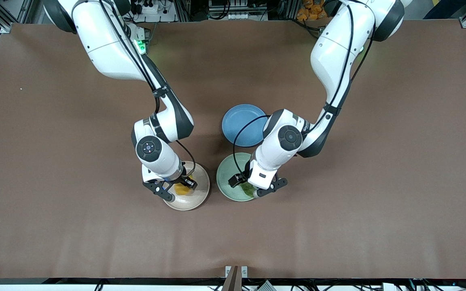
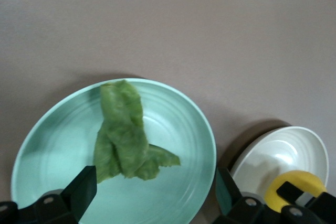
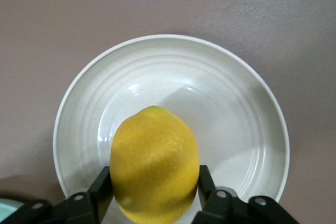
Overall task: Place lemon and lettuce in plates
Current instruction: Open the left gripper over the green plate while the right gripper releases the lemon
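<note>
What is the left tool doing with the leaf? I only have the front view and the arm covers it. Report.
Observer: The left tool is open. The lettuce lies in the green plate, with the fingers spread on either side and not clamping it.
Operator: Now the lemon. Tell me if it is down.
Observer: It is down. The right tool is opening around the lemon, leaving it on the beige plate.
Operator: Check that it is on the plate.
Observer: It is. In the right wrist view the lemon rests on the plate's inside, within the rim.
</note>
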